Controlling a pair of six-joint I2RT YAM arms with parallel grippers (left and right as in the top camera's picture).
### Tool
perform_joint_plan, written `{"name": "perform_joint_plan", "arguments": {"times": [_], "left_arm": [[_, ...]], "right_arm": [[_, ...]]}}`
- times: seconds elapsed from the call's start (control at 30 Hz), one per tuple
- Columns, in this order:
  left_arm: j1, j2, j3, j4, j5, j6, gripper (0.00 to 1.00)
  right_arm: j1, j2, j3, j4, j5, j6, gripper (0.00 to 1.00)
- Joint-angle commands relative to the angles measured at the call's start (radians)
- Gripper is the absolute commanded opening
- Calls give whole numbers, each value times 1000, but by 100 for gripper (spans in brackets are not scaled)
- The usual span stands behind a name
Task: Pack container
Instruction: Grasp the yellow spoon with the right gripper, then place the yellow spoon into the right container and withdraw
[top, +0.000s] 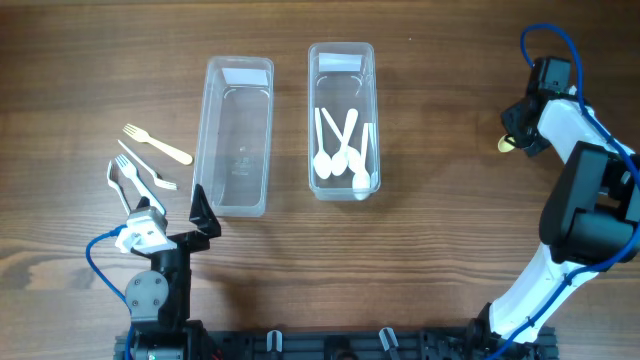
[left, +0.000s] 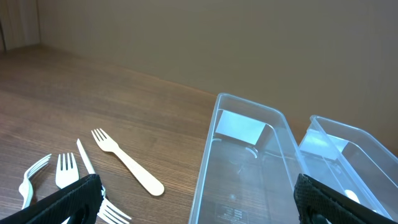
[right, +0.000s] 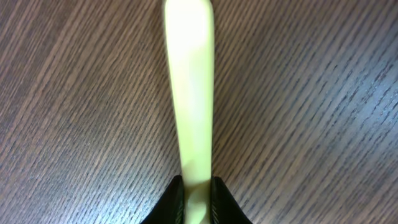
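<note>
Right hand (right: 194, 199) tight around a pale yellow handle (right: 189, 93) — bare tabletop (right: 323, 112) on every side.

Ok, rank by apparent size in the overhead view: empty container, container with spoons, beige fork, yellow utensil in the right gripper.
1. empty container and container with spoons: alike, not ranked.
2. beige fork.
3. yellow utensil, mostly hidden by the right gripper.

Left arm (top: 155, 285) holds jaws wide apart; right arm (top: 590, 200) jaws clamped.
</note>
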Motion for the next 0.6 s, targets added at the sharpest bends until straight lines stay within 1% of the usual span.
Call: {"name": "perform_joint_plan", "arguments": {"times": [0.0, 0.07, 0.17, 0.33, 0.37, 0.47, 0.53, 0.57], "left_arm": [[-6, -7, -5, 1, -6, 19, 100], [-6, -7, -5, 1, -6, 19, 100], [-6, -7, -5, 1, -6, 19, 100], [-6, -7, -5, 1, -6, 19, 100], [-6, -7, -5, 1, -6, 19, 100], [-6, -7, -5, 1, -6, 19, 100], [-6, -7, -5, 1, -6, 19, 100], [-6, -7, -5, 1, -6, 19, 100]], "right_arm": [[-1, 31, -1, -29, -21, -30, 4], [-1, 18, 0, -36, -20, -74, 4], [-1, -60, 2, -39, -16, -135, 4], [15, -259, 2, -63, -17, -144, 4], [32, -325, 2, -82, -32, -147, 4], [114, -441, 1, -113, -188, -182, 4], [184, -472, 1, -133, -250, -194, 4], [242, -478, 1, -135, -304, -224, 4]]}}
